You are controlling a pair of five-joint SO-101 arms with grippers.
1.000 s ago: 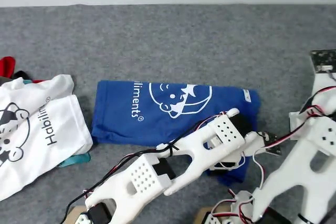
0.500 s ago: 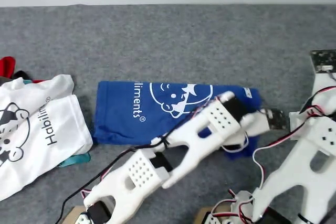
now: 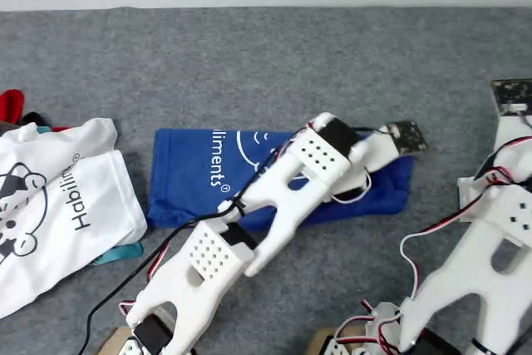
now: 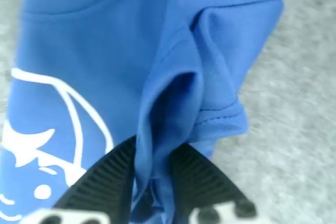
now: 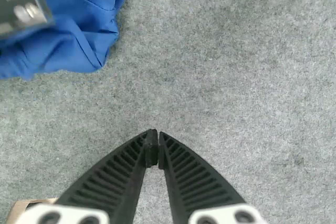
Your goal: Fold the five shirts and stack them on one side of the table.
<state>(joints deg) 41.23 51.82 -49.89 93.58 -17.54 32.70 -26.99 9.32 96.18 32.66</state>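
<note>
A blue shirt (image 3: 191, 180) with a white print lies across the middle of the grey table. My left gripper (image 4: 152, 166) is shut on a bunched fold of the blue shirt (image 4: 94, 51) at its right end, and the cloth rises between the black fingers (image 4: 107, 174). In the high view the left arm (image 3: 307, 172) stretches over the shirt's right half. My right gripper (image 5: 154, 148) is shut and holds nothing, hanging over bare carpet to the right of the blue shirt (image 5: 68, 40). Folded white shirts (image 3: 58, 197) lie at the left edge.
A red cloth (image 3: 10, 104) and a teal cloth (image 3: 120, 253) peek out from under the white pile. The right arm (image 3: 490, 239) stands at the table's right edge. Bare grey carpet (image 3: 274, 64) stretches behind the blue shirt.
The left arm has swung away from the front edge, carrying the shirt's near right corner up and over onto the shirt. The right arm has stayed still.
</note>
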